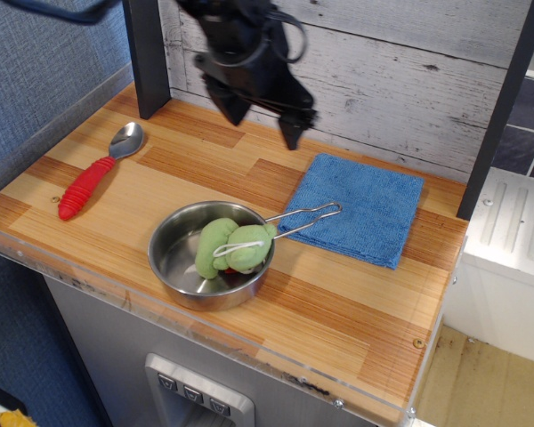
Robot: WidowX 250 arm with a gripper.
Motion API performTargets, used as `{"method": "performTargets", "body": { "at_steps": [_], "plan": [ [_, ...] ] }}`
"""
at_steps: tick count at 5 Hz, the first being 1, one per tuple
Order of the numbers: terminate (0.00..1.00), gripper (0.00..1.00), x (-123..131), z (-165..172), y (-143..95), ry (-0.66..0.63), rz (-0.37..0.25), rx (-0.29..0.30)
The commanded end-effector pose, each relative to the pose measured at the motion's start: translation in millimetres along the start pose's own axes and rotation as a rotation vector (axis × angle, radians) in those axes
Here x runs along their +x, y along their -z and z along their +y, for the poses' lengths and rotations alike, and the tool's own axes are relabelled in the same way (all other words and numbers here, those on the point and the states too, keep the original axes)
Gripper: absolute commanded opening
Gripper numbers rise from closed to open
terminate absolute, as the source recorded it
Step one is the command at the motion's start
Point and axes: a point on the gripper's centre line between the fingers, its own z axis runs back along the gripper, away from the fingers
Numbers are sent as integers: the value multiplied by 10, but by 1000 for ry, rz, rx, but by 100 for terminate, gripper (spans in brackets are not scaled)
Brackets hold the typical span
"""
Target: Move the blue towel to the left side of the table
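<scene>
The blue towel [356, 207] lies flat and folded on the right part of the wooden table [160, 173]. My gripper [262, 124] hangs above the back middle of the table, up and to the left of the towel, apart from it. Its two dark fingers are spread open and hold nothing. The wire handle of the steel pan [209, 253] rests over the towel's left edge.
The steel pan holds a green plush toy [233, 246] at the front middle. A spoon with a red handle [96, 173] lies at the left. A dark post [147, 55] stands at the back left, another at the right [498, 116]. A white plank wall backs the table.
</scene>
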Motion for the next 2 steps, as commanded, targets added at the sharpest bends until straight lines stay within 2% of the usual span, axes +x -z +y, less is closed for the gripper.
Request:
{"method": "performTargets", "body": {
  "at_steps": [1,2],
  "plan": [
    [0,100,230,-480,62,34,1,-32],
    [0,100,216,-587,160,38,24,-38]
  ]
}}
